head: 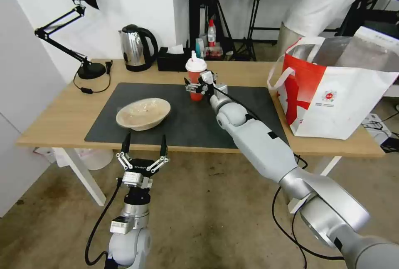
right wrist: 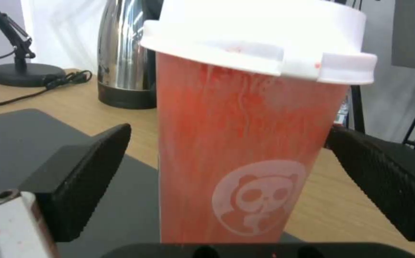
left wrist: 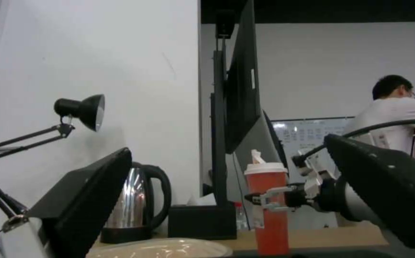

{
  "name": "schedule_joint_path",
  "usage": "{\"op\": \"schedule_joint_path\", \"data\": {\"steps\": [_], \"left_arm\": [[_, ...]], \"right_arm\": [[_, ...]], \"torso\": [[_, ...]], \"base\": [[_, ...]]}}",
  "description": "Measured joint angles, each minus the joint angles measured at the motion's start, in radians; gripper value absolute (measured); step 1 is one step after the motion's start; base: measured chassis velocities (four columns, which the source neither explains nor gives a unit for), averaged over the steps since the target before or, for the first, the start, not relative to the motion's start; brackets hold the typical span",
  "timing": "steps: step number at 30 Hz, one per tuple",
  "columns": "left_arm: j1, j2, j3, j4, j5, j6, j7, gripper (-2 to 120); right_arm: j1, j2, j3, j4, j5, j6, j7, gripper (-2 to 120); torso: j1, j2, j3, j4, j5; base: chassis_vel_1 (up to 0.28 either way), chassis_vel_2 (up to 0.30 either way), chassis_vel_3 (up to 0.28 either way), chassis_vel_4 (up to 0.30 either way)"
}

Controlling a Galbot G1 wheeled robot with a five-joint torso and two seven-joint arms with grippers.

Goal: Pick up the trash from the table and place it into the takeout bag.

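While the left gripper (head: 144, 144) is held wide open above table (head: 62, 115) height, the red drink cup (head: 195, 79) is straddled by the open, untouching right gripper (head: 195, 87).

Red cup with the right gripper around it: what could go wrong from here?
The right gripper is open around the red cup, its pads apart from the wall; an uneven close could tip this tall cup. Carried to the takeout bag, it might catch the bag's loop handles.
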Motion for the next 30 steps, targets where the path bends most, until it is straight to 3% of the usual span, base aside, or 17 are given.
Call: {"op": "schedule_joint_path", "data": {"steps": [8,12,30], "left_arm": [[0.006,0.000,0.000,-0.004,0.000,0.000,0.001,100],[0.006,0.000,0.001,-0.004,0.001,0.000,0.001,100],[0.009,0.000,-0.005,-0.010,0.001,0.000,0.001,100]], "right_arm": [[0.013,0.010,0.002,-0.024,-0.002,0.011,-0.008,100],[0.015,0.011,0.003,-0.026,-0.002,0.012,-0.011,93],[-0.020,0.001,0.005,-0.004,-0.006,0.018,-0.019,44]], "torso": [[0.000,0.000,0.000,0.0000,0.0000],[0.000,0.000,0.000,0.0000,0.0001],[0.000,0.000,0.000,0.0001,0.0002]], "base": [[0.000,0.000,0.000,0.000],[0.000,0.000,0.000,0.000],[0.000,0.000,0.000,0.000]]}}
